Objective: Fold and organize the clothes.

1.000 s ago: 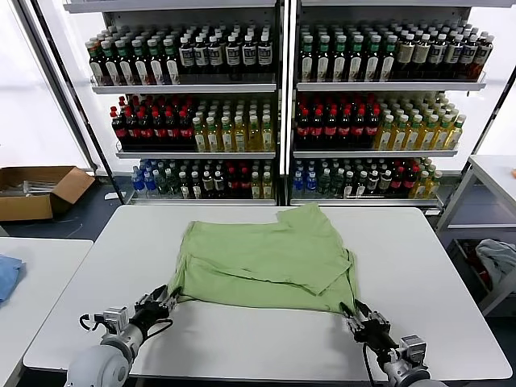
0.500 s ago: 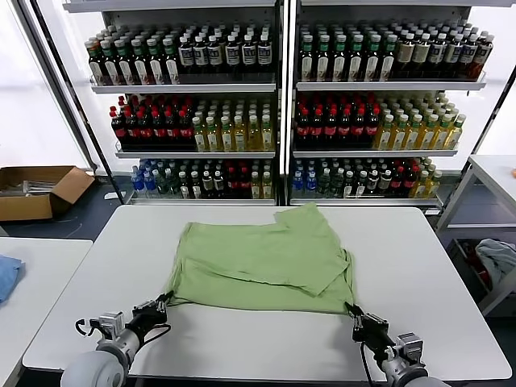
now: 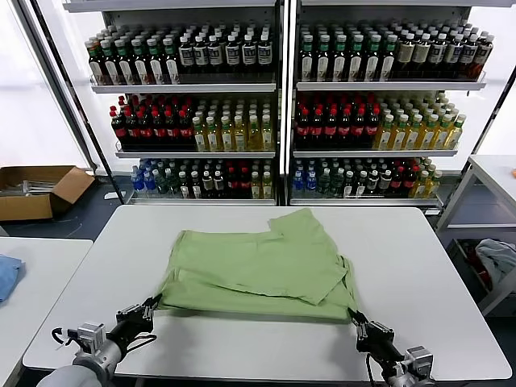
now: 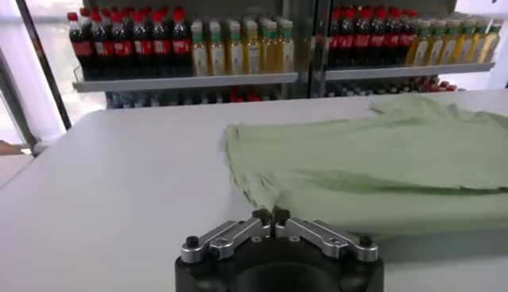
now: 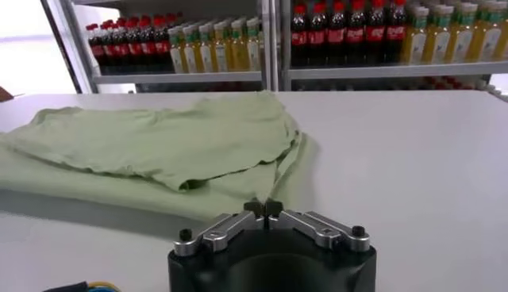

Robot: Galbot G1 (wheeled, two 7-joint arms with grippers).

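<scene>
A light green shirt lies folded on the white table, its near edge pulled toward me. My left gripper is shut on the shirt's near left corner. In the left wrist view the left gripper pinches the shirt's edge. My right gripper is shut on the shirt's near right corner. In the right wrist view the right gripper pinches the cloth. No collar, buttons or logo show.
Shelves of bottles stand behind the table. A blue cloth lies on a second table at the left. A cardboard box sits on the floor at the left. Another table stands at the right.
Both grippers have drawn back toward me, dragging the shirt's near edge closer to the table's front. The shirt has slid and stretched toward me.
</scene>
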